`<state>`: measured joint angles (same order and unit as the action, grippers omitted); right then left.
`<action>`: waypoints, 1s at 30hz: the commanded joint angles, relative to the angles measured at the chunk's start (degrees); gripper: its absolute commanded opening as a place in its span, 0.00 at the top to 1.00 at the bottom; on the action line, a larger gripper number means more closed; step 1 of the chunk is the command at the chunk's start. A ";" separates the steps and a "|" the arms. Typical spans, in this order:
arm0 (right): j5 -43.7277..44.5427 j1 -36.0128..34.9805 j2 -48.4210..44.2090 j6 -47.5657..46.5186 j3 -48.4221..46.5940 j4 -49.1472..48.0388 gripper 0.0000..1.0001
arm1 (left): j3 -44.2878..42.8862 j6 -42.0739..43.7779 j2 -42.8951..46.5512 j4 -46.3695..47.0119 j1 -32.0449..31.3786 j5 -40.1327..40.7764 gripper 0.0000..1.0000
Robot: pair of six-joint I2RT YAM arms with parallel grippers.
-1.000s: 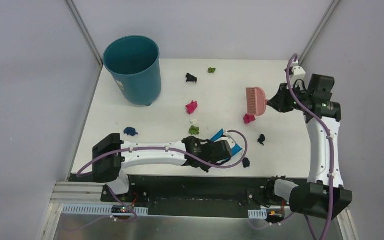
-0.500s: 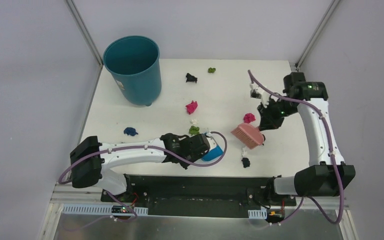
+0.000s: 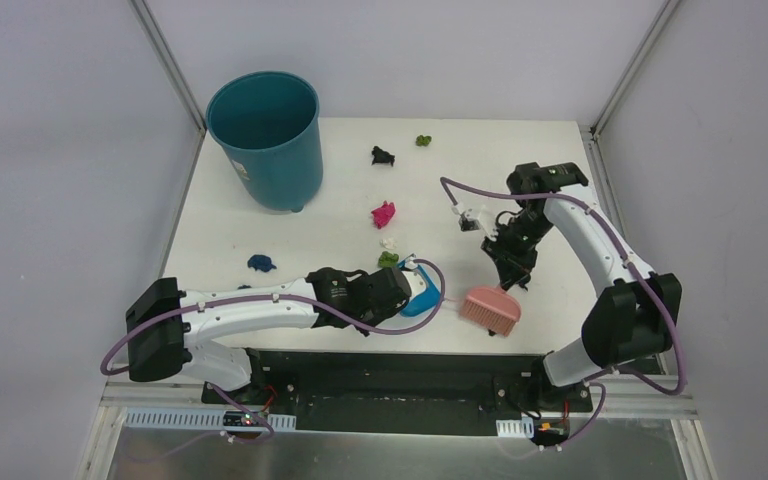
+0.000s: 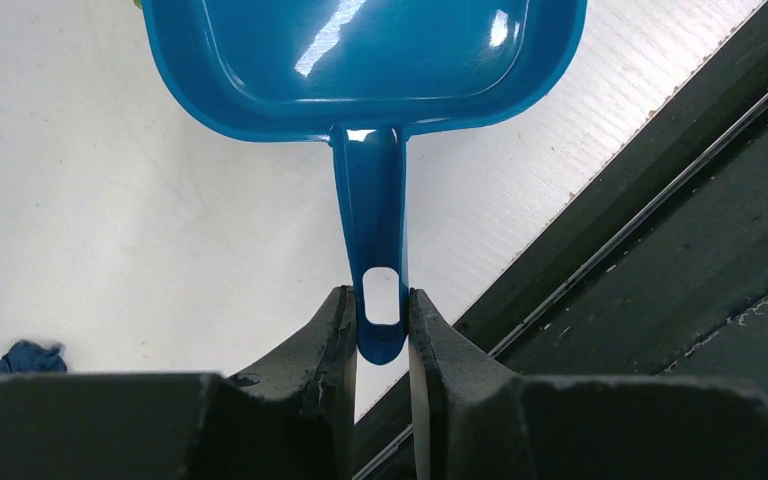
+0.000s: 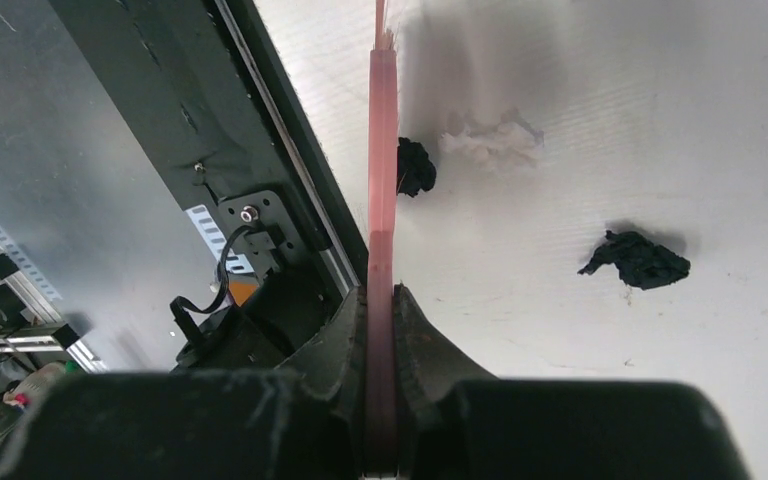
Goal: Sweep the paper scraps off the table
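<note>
Item, my left claw: clamped on the handle of the blue dustpan, whose pan sits straight ahead over the table.
Item, my right claw: clamped on the pink brush, edge-on ahead.
Item, paper scraps: black wad right of the brush, second black wad just beside it, white wad close by; dark blue wad left of my left claw.

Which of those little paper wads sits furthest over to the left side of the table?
The dark wad half hidden by my left arm, near the left edge of the table; the other scraps all lie further right.
</note>
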<state>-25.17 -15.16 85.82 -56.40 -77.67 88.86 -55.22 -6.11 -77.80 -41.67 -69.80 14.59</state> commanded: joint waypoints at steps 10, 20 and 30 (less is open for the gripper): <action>10.24 -0.16 13.00 7.58 -20.46 -2.39 1.00 | -0.02 0.30 -1.17 1.73 -0.32 -0.76 1.00; 11.81 2.16 11.23 13.49 -31.24 1.67 1.00 | -0.19 0.49 -1.94 2.90 -0.34 -6.27 1.00; 36.04 13.36 -0.19 20.27 -12.09 -15.91 1.00 | -9.86 1.43 -9.06 -4.32 -2.89 -10.73 1.00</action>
<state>-1.87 -4.84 89.19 -40.32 -96.84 81.45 -58.11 -5.28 -83.83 -42.61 -71.11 5.21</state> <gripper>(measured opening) 0.092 0.205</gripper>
